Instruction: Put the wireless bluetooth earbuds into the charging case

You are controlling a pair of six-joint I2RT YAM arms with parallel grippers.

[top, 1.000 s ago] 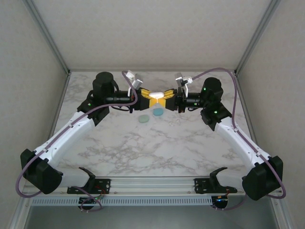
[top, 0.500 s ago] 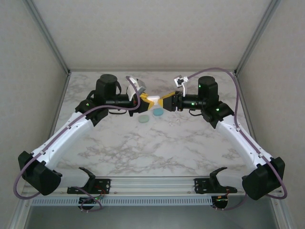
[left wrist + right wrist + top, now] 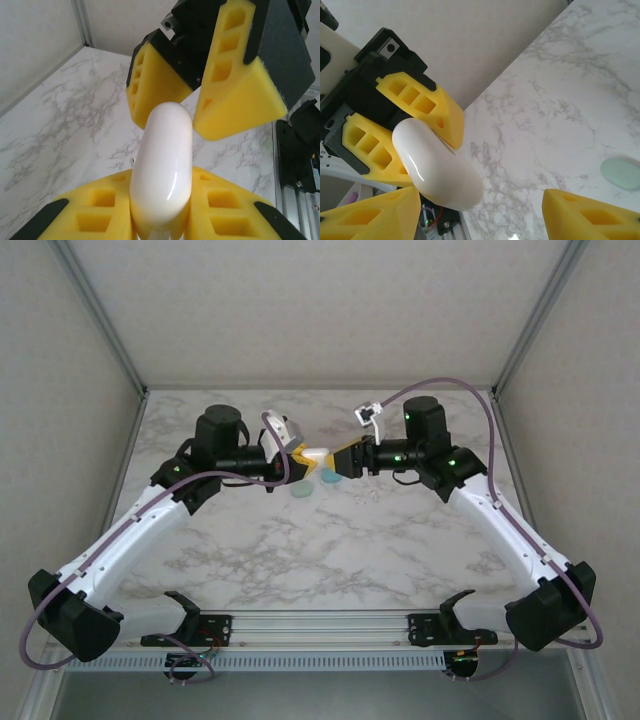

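Right wrist view: my right fingers (image 3: 375,217) have just spread wide off the white case (image 3: 437,170), so my left fingers (image 3: 225,200) alone clamp it. It looks closed, so I judge opening comes next.

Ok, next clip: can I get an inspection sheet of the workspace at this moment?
Surface: marble table, nothing spilled.
Job's things: white case held in the air; pale mint piece, teal piece and tiny white bits lie loose on the table; which are earbuds, cannot tell.
Clutter: nothing seen.
Grippers: left gripper shut on the white case; right gripper open, fingers flanking the case's free end.
Cables: purple cable loops over each arm.
Surroundings: pale walls, metal frame posts.
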